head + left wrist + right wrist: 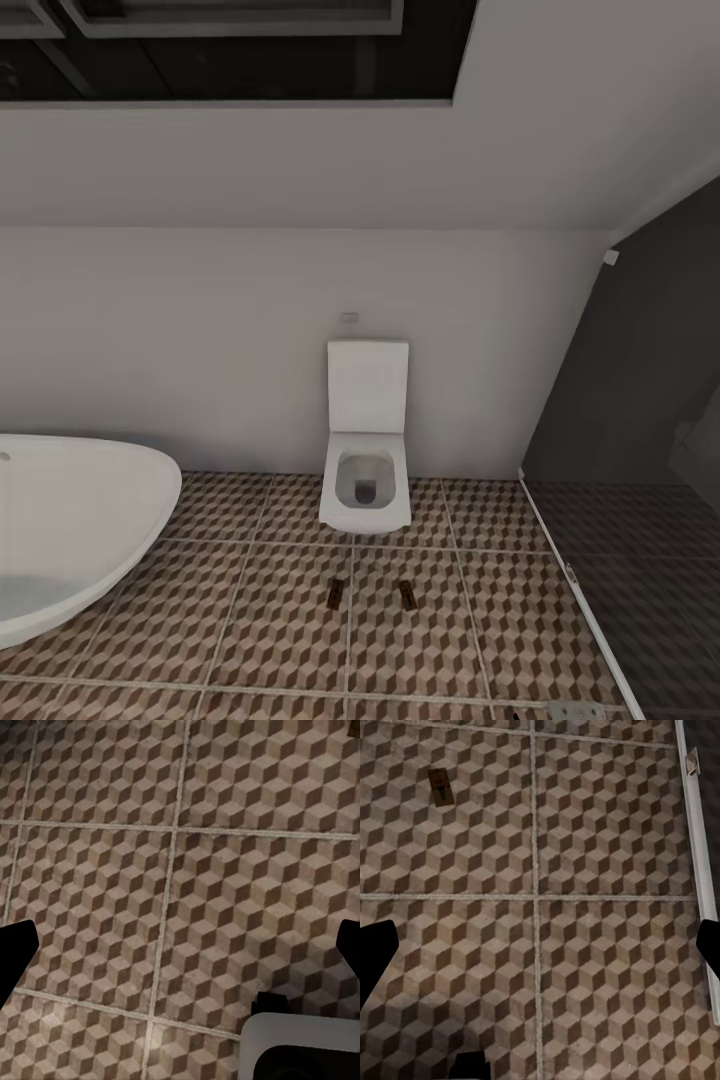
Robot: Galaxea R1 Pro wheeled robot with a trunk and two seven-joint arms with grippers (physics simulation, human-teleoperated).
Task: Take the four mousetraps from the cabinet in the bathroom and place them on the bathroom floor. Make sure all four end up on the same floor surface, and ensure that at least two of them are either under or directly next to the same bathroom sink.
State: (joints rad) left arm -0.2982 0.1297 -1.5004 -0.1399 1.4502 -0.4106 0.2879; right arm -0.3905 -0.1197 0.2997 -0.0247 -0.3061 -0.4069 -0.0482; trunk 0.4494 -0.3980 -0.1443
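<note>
Lying on the cube-patterned tile floor (pixel 250 640) at lower middle, two small brown wooden mousetraps (pixel 336 594) (pixel 406 593); two seem left. Both grippers' (pixel 180 952) (pixel 540 952) fingers spread wide, empty.

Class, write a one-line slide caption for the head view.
Two mousetraps lie on the cube-patterned floor before the toilet.

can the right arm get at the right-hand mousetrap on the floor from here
Probably yes: that mousetrap lies flat on bare floor ahead of the open right gripper, nothing between them, though the arm must reach forward and down.
</note>
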